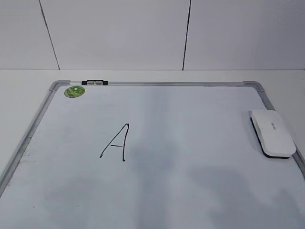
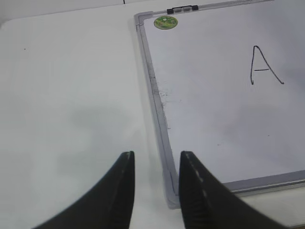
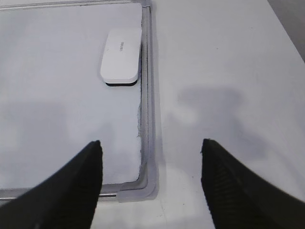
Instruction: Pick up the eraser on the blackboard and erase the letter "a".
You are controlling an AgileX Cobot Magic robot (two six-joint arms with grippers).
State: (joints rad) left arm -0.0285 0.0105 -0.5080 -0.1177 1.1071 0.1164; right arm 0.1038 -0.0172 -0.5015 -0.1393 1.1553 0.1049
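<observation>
The eraser [image 1: 272,133], a white block with a black underside, lies on the blackboard [image 1: 157,84] against its right frame; it also shows in the right wrist view [image 3: 122,56]. No lowercase letter "a" is in view; the only mark is a tall capital "A" [image 1: 116,142] left of the middle, also in the left wrist view [image 2: 264,66]. My left gripper [image 2: 157,155] is open and empty over the board's near left corner [image 2: 153,90]. My right gripper [image 3: 151,143] is wide open and empty over the near right corner [image 3: 145,119], short of the eraser. Neither gripper shows in the exterior view.
A round green sticker [image 1: 75,91] sits in the board's far left corner, also in the left wrist view [image 2: 165,22]. A small black-and-grey clip [image 1: 94,82] sits on the top frame. White table surrounds the board; a white panelled wall stands behind.
</observation>
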